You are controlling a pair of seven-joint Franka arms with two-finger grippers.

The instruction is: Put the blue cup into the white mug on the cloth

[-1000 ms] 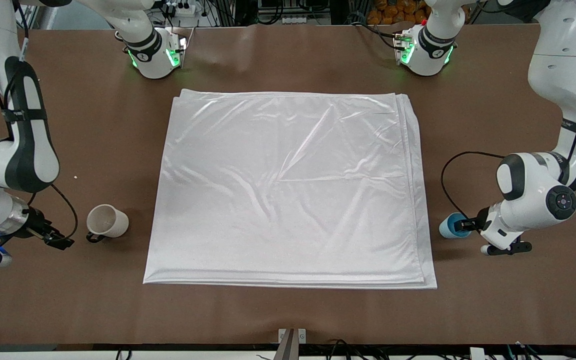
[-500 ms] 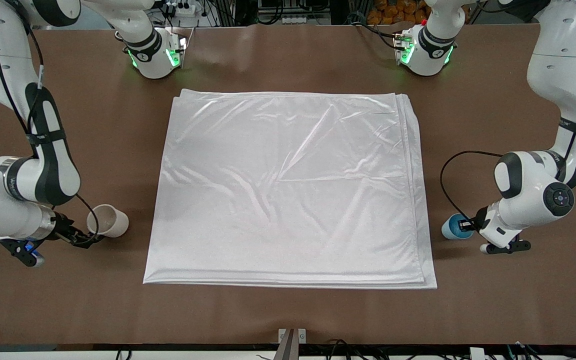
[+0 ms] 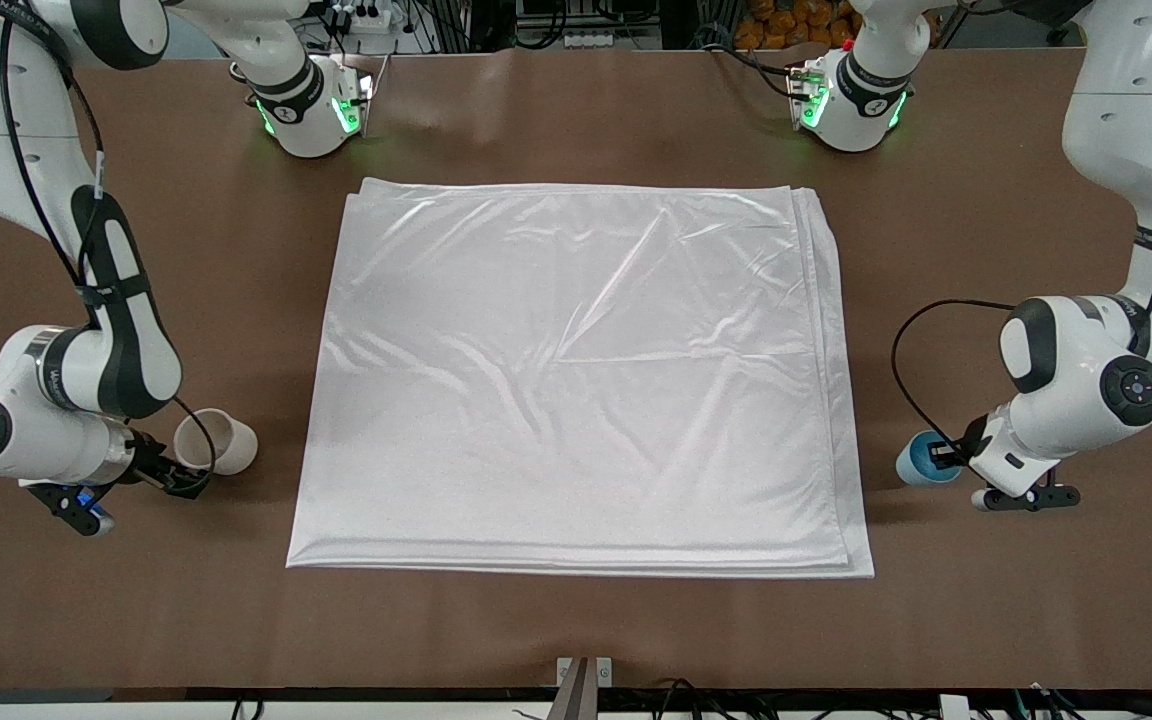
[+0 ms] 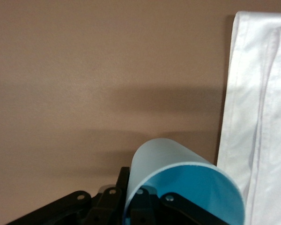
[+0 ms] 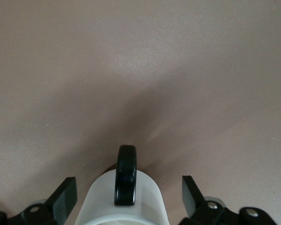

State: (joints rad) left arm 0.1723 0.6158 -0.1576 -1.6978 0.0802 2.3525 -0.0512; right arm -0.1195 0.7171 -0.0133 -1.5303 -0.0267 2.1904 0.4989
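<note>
The blue cup (image 3: pixel 919 460) is held tipped on its side just above the table beside the cloth's (image 3: pixel 576 380) edge at the left arm's end. My left gripper (image 3: pixel 942 459) is shut on its rim wall, one finger inside and one outside. The left wrist view shows the cup (image 4: pixel 178 164), the gripper (image 4: pixel 133 197) and the cloth's edge (image 4: pixel 262 117). The white mug (image 3: pixel 219 442) lies on its side off the cloth at the right arm's end. My right gripper (image 3: pixel 184 478) is open, its fingers astride the mug (image 5: pixel 103 197) with gaps on both sides (image 5: pixel 129 194); the black handle (image 5: pixel 126 173) shows between them.
The brown table (image 3: pixel 576 620) surrounds the cloth. The two arm bases (image 3: pixel 311 110) (image 3: pixel 851 100) stand along the table's edge farthest from the front camera. A black cable (image 3: pixel 901 370) loops from the left wrist above the table beside the cloth.
My right gripper has come down to straddle the white mug. My left gripper and the blue cup have shifted slightly toward the left arm's end.
</note>
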